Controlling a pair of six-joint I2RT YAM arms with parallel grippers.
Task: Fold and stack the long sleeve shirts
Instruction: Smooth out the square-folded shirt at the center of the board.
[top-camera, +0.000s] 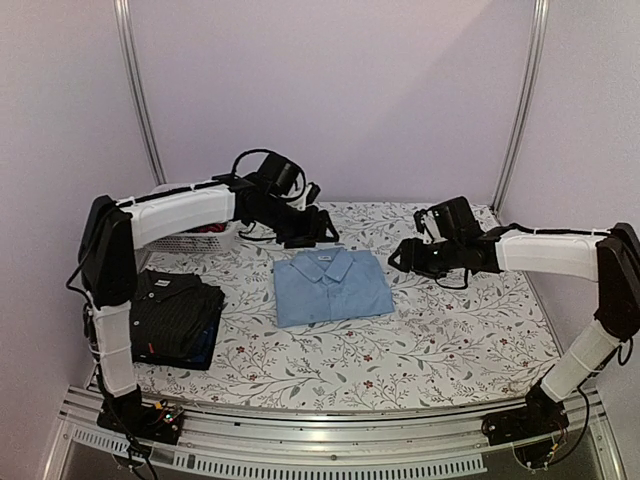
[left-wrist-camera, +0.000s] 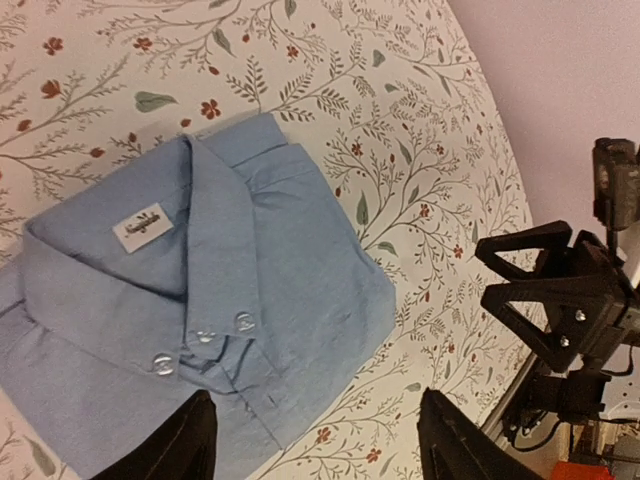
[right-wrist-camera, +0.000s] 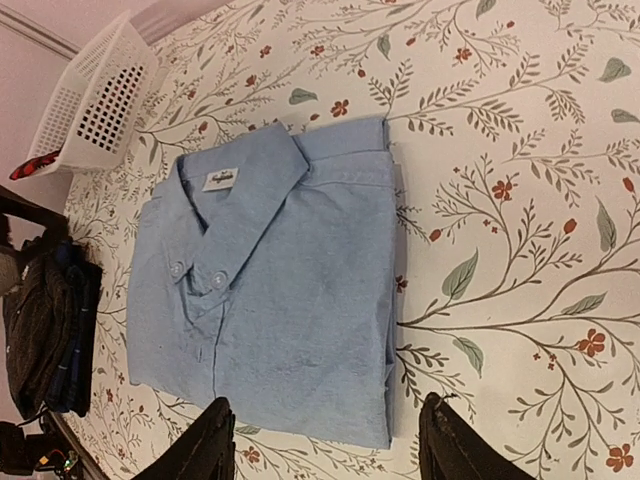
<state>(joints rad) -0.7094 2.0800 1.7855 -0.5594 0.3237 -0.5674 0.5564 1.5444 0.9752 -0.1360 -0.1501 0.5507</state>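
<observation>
At the far left of the floral-covered table (top-camera: 460, 330), the black pinstriped shirt (top-camera: 175, 305) was seen folded and laid on top of the navy shirt (top-camera: 206, 347), of which only an edge was shown. Behind that stack, the white lattice basket (top-camera: 195, 238) was set at the back left corner, partly hidden by the left arm; something red was seen inside it. The left gripper (left-wrist-camera: 320, 445) was poised above the collar end of the light blue shirt (top-camera: 330, 285), its jaws spread wide and nothing caught between them. The light blue shirt was laid in the middle of the table, folded to a neat rectangle, collar toward the far edge and buttoned, well apart from the dark stack. At its right, the right gripper (right-wrist-camera: 330, 445) was positioned near the shirt's far right corner, jaws likewise parted and empty. Whether either gripper was touching the cloth could not be told.
</observation>
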